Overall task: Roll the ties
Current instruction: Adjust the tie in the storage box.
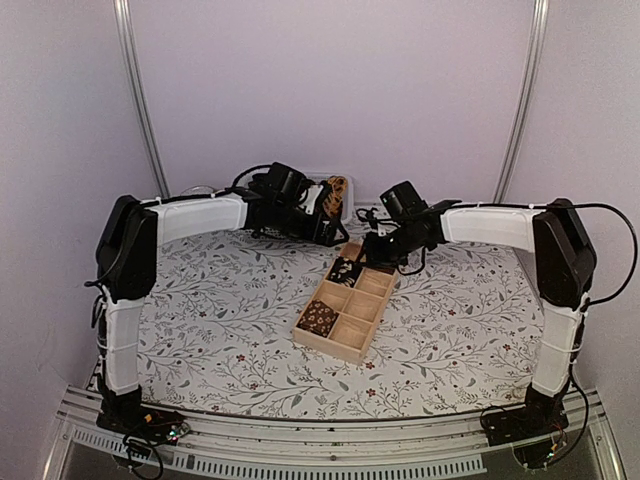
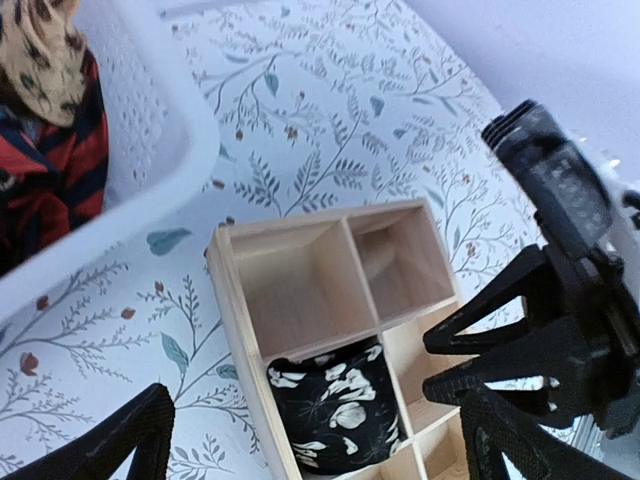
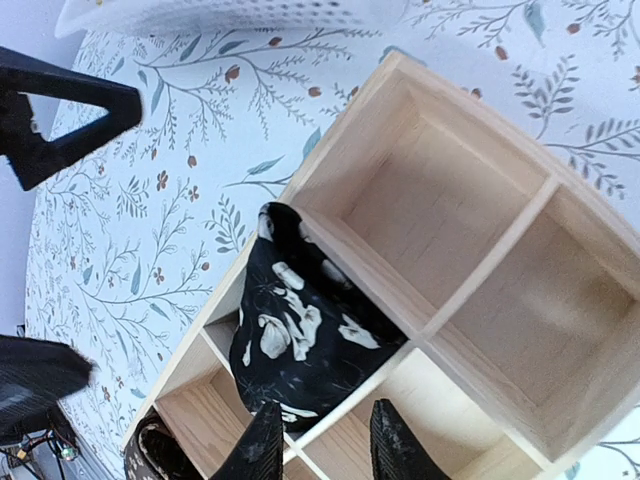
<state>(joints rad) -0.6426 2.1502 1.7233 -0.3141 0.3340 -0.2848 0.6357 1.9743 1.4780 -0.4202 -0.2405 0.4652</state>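
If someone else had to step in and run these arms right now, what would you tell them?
Left gripper: wide open, empty.
Right gripper: jaws slightly apart, holding nothing, just over the black floral tie.
Done: black floral tie and brown tie sit rolled in compartments of the wooden box.
Left: red striped tie and tan tie wait in the white basket.
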